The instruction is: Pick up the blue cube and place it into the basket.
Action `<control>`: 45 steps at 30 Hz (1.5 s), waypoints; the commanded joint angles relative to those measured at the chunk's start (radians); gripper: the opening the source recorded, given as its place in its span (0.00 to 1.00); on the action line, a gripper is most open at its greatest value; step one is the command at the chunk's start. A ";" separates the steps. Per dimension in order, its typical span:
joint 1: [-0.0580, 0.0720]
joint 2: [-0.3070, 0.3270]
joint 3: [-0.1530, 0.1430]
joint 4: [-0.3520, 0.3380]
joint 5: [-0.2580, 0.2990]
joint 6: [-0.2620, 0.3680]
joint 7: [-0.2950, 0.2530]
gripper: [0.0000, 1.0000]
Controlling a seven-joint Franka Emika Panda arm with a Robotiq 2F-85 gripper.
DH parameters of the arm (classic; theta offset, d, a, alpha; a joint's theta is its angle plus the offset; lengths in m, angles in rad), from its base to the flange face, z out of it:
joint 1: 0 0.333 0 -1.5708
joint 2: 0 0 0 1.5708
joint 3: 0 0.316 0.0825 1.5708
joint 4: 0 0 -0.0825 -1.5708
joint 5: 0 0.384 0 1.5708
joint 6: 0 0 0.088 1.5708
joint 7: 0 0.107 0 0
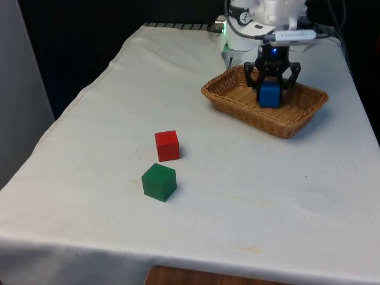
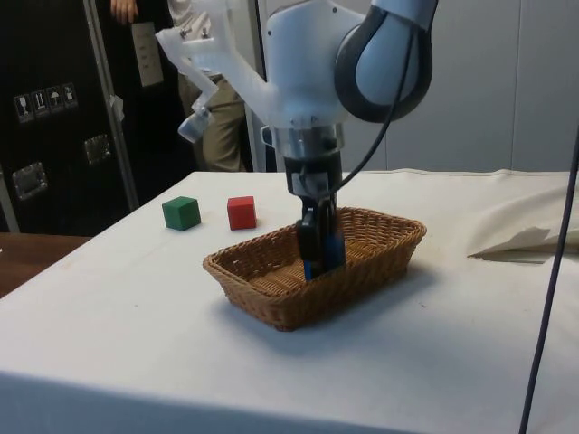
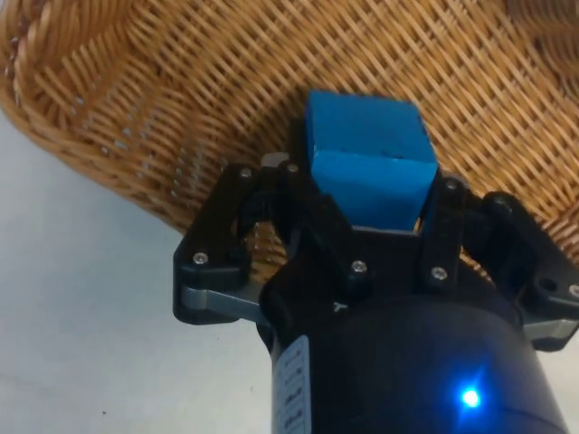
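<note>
Front view: gripper (image 1: 270, 83) clamps blue cube (image 1: 269, 94) inside basket (image 1: 237, 101); red cube (image 1: 167, 145) and green cube (image 1: 158, 181) near each other on cloth. Side view: cube low in basket, 2 fingers closed on it. Wrist view: cube pinched between fingers (image 3: 312, 203) over wicker.

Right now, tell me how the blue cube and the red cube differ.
The blue cube sits down inside the wicker basket, clamped between the jaws of the gripper; the red cube rests free on the white cloth, beside the green cube. They differ in colour. Both look like plain blocks of similar size.
</note>
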 commanded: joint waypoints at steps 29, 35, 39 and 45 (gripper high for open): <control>-0.004 0.025 -0.006 0.003 0.000 0.020 -0.002 1.00; -0.007 -0.015 -0.001 0.007 0.010 -0.017 -0.004 1.00; -0.007 -0.049 0.000 0.010 0.014 -0.051 -0.002 1.00; -0.006 -0.105 -0.001 0.016 0.018 -0.109 -0.001 1.00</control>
